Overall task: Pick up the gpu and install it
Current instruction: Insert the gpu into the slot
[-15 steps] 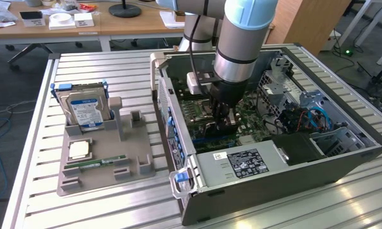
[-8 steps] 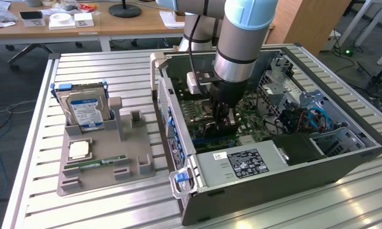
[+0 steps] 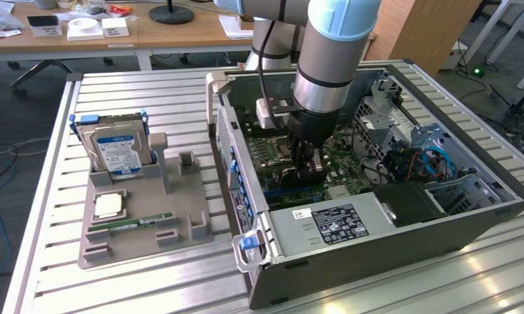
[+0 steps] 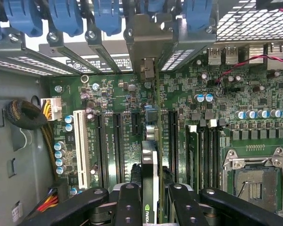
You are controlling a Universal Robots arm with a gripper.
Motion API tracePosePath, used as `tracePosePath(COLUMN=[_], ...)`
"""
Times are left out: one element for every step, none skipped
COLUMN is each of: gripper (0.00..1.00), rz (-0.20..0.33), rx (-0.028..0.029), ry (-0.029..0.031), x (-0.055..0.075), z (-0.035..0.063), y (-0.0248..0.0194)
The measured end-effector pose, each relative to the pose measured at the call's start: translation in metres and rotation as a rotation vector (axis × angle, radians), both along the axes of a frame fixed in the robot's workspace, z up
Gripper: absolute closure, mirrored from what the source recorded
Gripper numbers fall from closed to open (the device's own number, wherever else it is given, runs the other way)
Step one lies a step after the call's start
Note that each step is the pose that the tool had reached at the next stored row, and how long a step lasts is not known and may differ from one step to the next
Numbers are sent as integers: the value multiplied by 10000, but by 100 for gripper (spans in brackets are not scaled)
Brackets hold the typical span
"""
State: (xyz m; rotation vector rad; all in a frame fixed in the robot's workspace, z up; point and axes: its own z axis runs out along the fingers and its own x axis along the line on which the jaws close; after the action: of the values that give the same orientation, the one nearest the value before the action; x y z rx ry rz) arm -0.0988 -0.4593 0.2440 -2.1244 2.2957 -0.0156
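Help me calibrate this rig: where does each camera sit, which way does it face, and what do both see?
Exterior view: raised off the arm, looking down into the open grey metal computer case on the slatted metal table; shows the grey-and-blue arm and black gripper.
Wrist view: on the wrist, facing past the gripper onto the green motherboard; its jaws clamp the thin dark gpu card edge-on.
Shared: gripper and motherboard.
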Motion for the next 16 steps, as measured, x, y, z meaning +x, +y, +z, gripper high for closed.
tracePosePath(gripper=[73,73,73,73,73,73,73,73,73,73,73,73,73,73,73,73], rz=[-11,-19,-29,-43,-55,-64,-73,-84,-99,-118,-136,-148,-153,-156,-157,-157], rx=[0,0,1,3,3,5,5,6,3,4,4,4,6,7,6,5], ry=[0,0,0,-1,0,0,0,0,1,1,1,1,0,-1,-1,0], x=[0,0,0,0,0,0,0,0,0,0,0,0,0,0,0,0], z=[0,0,-1,-1,-1,-1,-2,-2,-3,-6,-7,-8,-9,-10,-10,-11], y=[1,1,2,3,4,4,5,5,5,5,4,4,4,5,5,5])
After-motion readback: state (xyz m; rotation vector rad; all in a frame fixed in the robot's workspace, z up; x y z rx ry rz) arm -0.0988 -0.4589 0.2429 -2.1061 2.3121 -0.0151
